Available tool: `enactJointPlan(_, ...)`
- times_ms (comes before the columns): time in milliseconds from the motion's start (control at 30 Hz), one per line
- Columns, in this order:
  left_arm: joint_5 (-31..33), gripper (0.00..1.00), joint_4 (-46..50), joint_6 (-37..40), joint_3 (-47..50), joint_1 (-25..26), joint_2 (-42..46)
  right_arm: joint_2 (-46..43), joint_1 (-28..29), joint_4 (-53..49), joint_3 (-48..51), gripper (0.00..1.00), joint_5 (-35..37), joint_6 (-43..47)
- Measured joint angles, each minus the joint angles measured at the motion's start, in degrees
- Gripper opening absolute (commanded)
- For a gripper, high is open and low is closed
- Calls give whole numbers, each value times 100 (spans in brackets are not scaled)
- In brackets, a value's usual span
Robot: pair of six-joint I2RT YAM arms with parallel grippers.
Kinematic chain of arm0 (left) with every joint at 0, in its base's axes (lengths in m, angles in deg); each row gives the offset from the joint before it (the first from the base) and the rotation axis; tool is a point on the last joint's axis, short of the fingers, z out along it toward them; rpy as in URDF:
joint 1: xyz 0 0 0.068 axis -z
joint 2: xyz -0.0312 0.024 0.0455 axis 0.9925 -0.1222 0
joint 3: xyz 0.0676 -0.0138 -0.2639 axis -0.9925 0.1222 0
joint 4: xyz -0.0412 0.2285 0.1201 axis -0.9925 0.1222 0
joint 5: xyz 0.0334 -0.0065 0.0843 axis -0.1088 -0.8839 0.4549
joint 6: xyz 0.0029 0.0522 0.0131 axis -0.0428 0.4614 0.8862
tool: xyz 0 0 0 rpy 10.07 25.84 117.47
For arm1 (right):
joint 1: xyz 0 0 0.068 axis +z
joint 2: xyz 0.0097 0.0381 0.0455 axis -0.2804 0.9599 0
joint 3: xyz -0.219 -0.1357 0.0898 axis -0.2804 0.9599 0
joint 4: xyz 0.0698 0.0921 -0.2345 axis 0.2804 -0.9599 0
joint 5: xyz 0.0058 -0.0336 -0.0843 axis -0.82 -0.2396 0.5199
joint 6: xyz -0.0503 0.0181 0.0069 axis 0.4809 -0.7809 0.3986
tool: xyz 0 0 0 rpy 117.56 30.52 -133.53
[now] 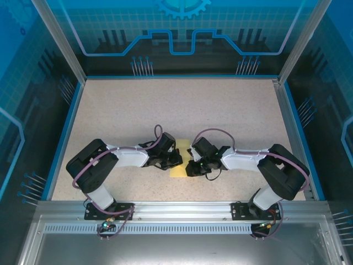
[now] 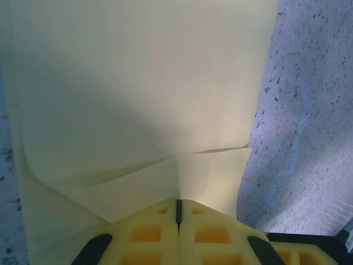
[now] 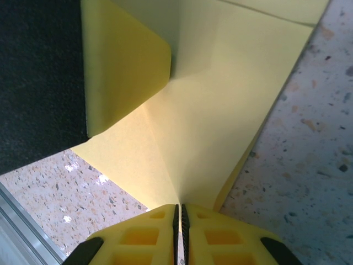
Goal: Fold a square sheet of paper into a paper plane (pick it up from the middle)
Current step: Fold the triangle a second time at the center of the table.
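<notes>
The paper point(image 1: 178, 170) lies on the tabletop point(image 1: 182, 105) midway between its left and right edges and close to the near edge, just ahead of the rail point(image 1: 176, 210) that carries the arm bases. Both arms bend inward from their sides and meet over it, so from above little more than a pale yellow strip shows between the left gripper point(image 1: 172, 160) and the right gripper point(image 1: 194, 164). In the left wrist view the left gripper point(image 2: 177, 207) has its fingers point(image 2: 149, 232) pressed together on an edge of the paper point(image 2: 143, 83). The sheet spreads away from the tips, with a soft ridge running across it just above them and speckled tabletop point(image 2: 309, 110) along its right side. In the right wrist view the right gripper point(image 3: 180, 210) is likewise clamped on the paper point(image 3: 220, 99), its fingers point(image 3: 220, 237) meeting with only a thin dark line between them. A crease runs up the sheet from the pinch, and at the upper left a yellow finger of the left gripper shows over the paper. The dark shape point(image 3: 38, 72) behind that finger is the left gripper's body. Tabletop point(image 3: 309, 165) shows on the right and a piece of rail point(image 3: 22, 232) at the lower left corner.
</notes>
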Motion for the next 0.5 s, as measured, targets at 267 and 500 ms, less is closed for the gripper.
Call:
enactJointPlan(267,0,2,2,-20,0,0,0,0,0,-70,0,12,39,2)
enactJointPlan(500,2,2,2,-22,0,0,0,0,0,-103,28,12,35,2)
